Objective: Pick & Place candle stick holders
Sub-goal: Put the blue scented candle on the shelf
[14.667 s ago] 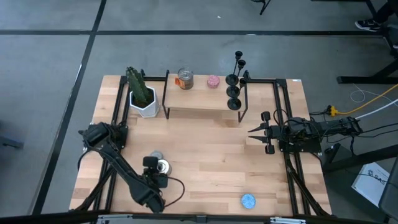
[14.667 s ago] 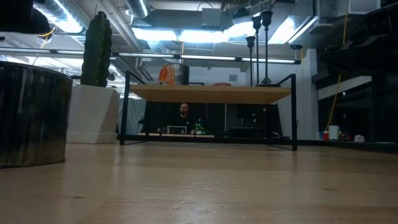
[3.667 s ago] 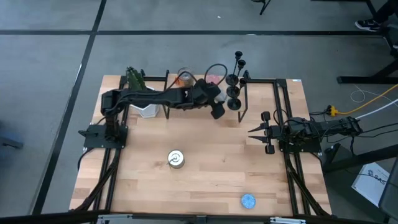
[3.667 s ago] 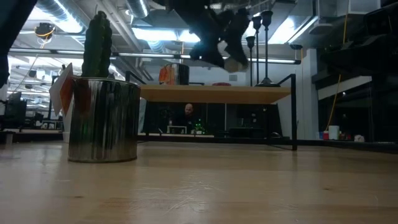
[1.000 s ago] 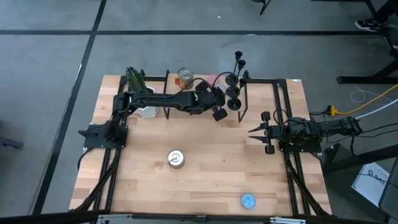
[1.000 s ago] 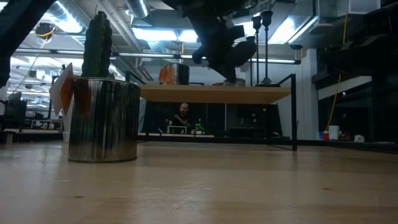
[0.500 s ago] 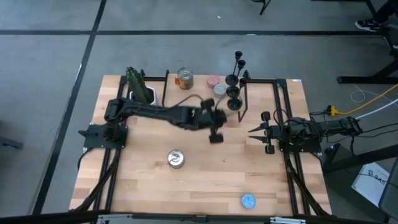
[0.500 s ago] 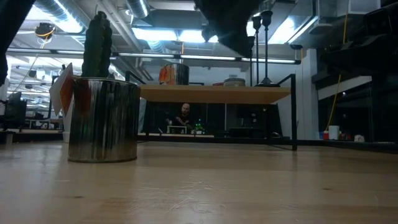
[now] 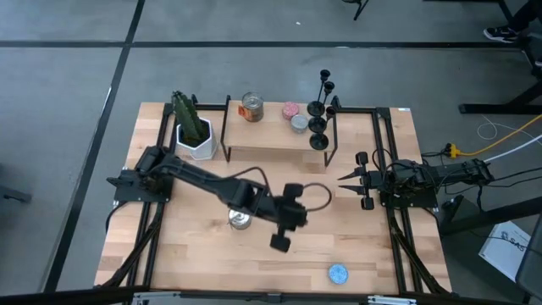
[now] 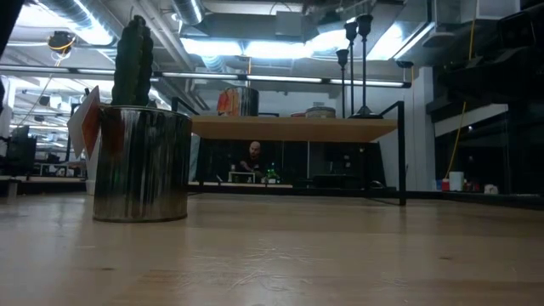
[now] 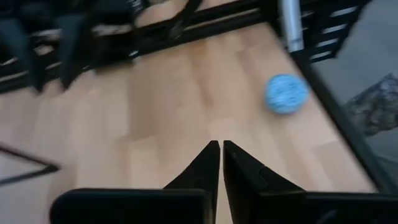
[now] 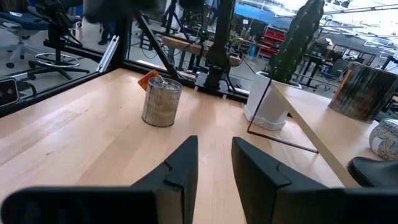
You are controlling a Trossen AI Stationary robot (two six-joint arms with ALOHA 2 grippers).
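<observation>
Candle stick holders (image 9: 319, 114): matte-black pieces, each a round flat base, a thin upright stem and a small cup top, clustered at the right end of a raised wooden shelf (image 9: 267, 135) on thin black metal legs, along the table's far edge. From table height their stems (image 10: 355, 59) rise as slender dark lines above the shelf's pale plank. No gripper touches them.

On the same shelf: a small round silver tin (image 9: 299, 123) just beside the holders, a flat pink disc (image 9: 290, 110), and a cylindrical can with an orange label (image 9: 251, 107). Left of the shelf, a green columnar cactus in a white angular pot (image 9: 191, 129).

Left gripper (image 9: 279, 241): over the middle of the light, plank-grained wooden table (image 9: 356, 246), well apart from the holders. In its wrist view the two dark tapered fingers (image 11: 208, 165) lie together, tip to tip, with nothing between them. Beyond them sits a round blue speckled disc (image 11: 286, 94), blurred there, so its material cannot be judged.

Shiny cylindrical metal can (image 9: 240, 219): upright on the table just beside the left arm; in the low view it looms large, its smooth wall mirror-bright.

Right gripper (image 9: 345, 180): waits at the table's right side, its tapered dark fingers (image 12: 180, 165) partly apart and holding nothing.

Beyond the table, under the shelf, a person (image 10: 252, 159) is seated far off in the room.
</observation>
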